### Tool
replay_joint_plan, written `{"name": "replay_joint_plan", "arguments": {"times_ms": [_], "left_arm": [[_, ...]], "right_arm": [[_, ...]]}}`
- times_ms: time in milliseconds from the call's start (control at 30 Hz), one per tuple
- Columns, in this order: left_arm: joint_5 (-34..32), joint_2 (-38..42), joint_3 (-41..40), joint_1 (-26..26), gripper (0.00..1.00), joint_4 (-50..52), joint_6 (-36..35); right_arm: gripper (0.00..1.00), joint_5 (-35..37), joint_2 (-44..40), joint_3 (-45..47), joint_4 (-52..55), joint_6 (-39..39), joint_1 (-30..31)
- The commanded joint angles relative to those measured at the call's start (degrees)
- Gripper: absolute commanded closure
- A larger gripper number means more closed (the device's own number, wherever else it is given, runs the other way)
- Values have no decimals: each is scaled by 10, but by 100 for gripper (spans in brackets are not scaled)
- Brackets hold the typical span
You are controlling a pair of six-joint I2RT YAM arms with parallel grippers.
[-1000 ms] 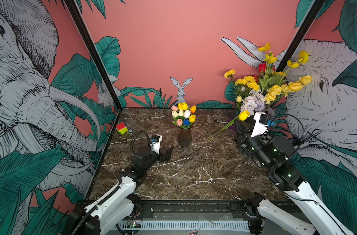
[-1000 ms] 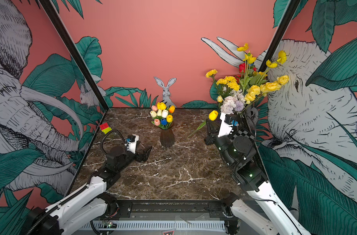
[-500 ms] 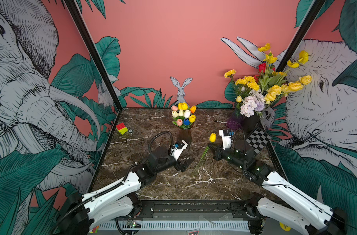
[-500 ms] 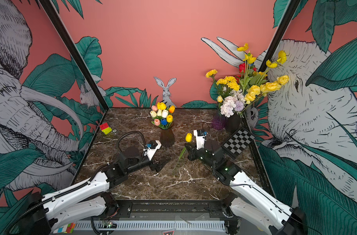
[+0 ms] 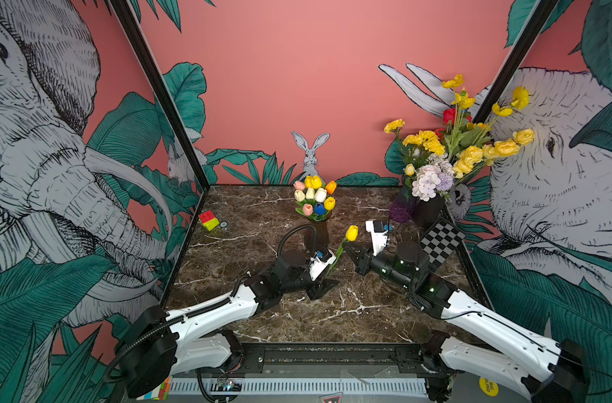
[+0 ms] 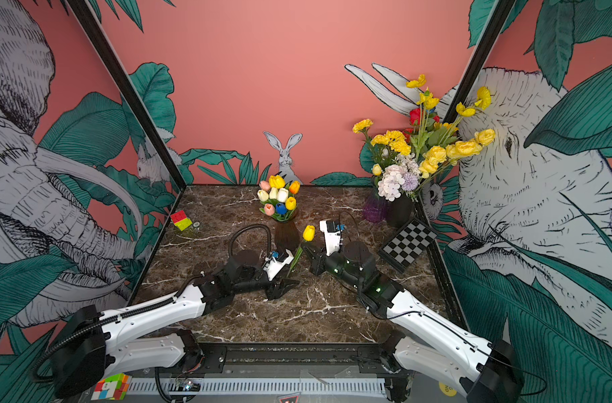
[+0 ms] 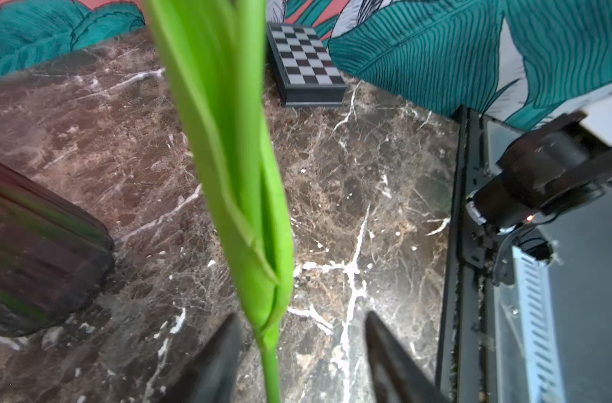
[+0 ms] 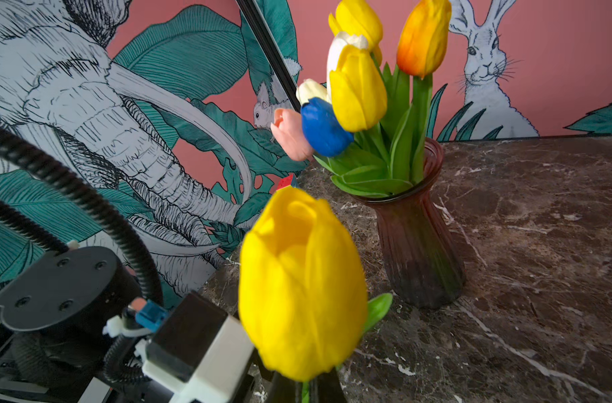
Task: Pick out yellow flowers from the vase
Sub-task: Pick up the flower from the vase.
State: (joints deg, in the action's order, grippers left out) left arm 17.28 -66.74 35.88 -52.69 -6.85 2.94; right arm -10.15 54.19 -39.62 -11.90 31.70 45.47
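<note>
My right gripper (image 8: 306,387) is shut on a yellow tulip (image 8: 301,286), gripping the stem just under the head; it shows over the table's middle in both top views (image 5: 352,233) (image 6: 308,233). Lower down, my left gripper (image 7: 301,317) stands open around the tulip's green stem (image 7: 271,366), which runs close to one finger, with a gap to the other. More yellow flowers (image 5: 472,155) stand in the black vase (image 5: 428,213) at the back right. A dark glass vase (image 5: 316,233) of mixed tulips, some of them yellow, is behind the grippers.
A chessboard (image 5: 442,240) lies by the right wall, close to my right arm. A purple vase (image 5: 400,209) stands beside the black one. A colour cube (image 5: 208,219) sits at the left wall. The dark glass vase (image 8: 416,244) is close behind the held tulip.
My right gripper brought the yellow tulip from the back-right bouquet to the table's middle. My left arm swung right to the stem, and its jaws have narrowed around it.
</note>
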Motion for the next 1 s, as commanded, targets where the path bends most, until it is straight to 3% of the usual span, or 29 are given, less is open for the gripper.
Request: {"name": "replay_joint_plan", "arguments": {"times_ms": [0, 133, 200, 433, 600, 767, 967], "left_arm": [[20, -3, 22, -2, 59, 13, -8], [16, -6, 29, -2, 90, 26, -20], [16, -7, 33, -2, 100, 36, -26], [0, 6, 45, -2, 100, 59, -36], [-25, 18, 82, -3, 100, 127, -50], [-79, 68, 154, -2, 100, 264, -52], [-218, 122, 261, 3, 100, 455, -62]], "right_arm": [[100, -3, -5, 2, -35, -11, 5], [100, 16, -16, 8, -35, -16, 6], [100, 28, -23, 14, -42, -16, 6], [100, 34, -32, 12, -34, -16, 6], [71, 58, -59, 2, -5, -41, 5], [40, 88, -162, -20, 77, -177, 5], [29, 195, -298, 23, 75, -291, 5]]}}
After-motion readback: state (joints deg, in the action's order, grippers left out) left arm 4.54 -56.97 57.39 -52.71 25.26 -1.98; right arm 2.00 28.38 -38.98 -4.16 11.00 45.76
